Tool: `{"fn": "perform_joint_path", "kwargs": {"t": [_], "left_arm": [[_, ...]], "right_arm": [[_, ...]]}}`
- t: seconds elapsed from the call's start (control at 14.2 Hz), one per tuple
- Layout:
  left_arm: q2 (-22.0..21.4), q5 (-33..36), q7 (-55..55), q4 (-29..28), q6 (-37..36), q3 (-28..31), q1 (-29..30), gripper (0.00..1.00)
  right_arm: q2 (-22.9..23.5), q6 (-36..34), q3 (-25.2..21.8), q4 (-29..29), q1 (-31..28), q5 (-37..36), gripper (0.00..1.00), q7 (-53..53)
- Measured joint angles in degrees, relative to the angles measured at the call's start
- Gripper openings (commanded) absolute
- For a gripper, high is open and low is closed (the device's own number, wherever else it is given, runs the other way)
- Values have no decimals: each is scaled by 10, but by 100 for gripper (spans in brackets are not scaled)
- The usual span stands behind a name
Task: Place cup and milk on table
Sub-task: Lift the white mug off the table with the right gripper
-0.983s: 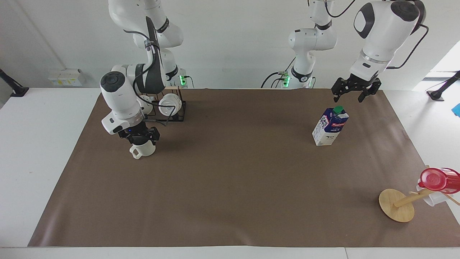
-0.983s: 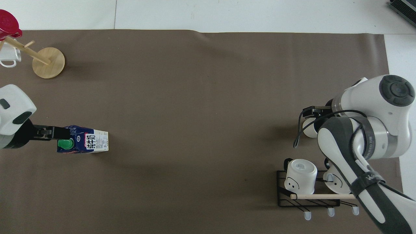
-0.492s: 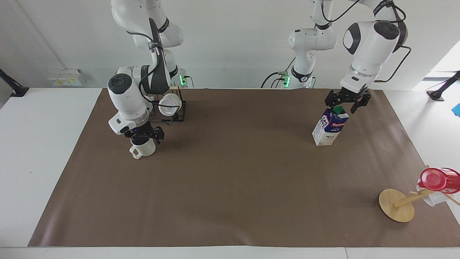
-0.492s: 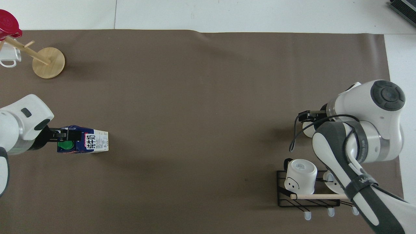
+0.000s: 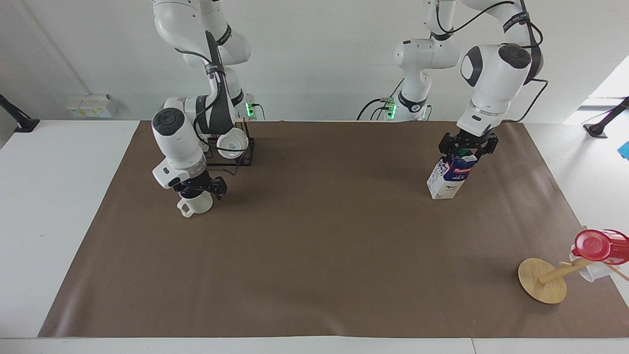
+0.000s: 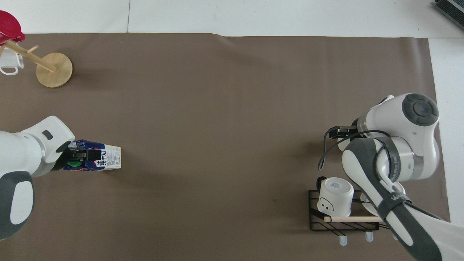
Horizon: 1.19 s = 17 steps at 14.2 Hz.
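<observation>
- Hanging directly over the milk (image 5: 448,181) with the left gripper (image 5: 466,147), fingers spread and straddling the green cap and gabled top; not yet pinching it, as far as can be judged.
- Standing upright on the brown mat of the table (image 5: 314,255), toward the left arm's end, long axis vertical and in line with the gripper above it; calling, most likely, for a plain squeeze across the carton's top.
- Showing a blue-and-white carton with a red label band.
- Sitting right over the rim of the cup (image 5: 195,206) with the right gripper (image 5: 201,189), fingers spread apart, nothing clamped yet.
- Resting upright on the mat toward the right arm's end, just farther from the robots than the black wire rack (image 5: 235,147) of white mugs.
- Showing a cream-white mug, its squarish handle pointing away from the robots.
</observation>
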Motion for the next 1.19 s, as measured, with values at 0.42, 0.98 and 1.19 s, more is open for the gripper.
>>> {"fn": "perform_joint_path", "kwargs": {"t": [0.42, 0.98, 1.19], "left_arm": [[-1, 0, 0, 0, 1, 0, 0, 100], [-1, 0, 0, 0, 1, 0, 0, 97], [-2, 0, 0, 0, 1, 0, 0, 84]], "right_arm": [[0, 0, 0, 0, -1, 0, 0, 1], [12, 3, 0, 35, -5, 36, 0, 45], [11, 3, 3, 59, 3, 36, 0, 113]]}}
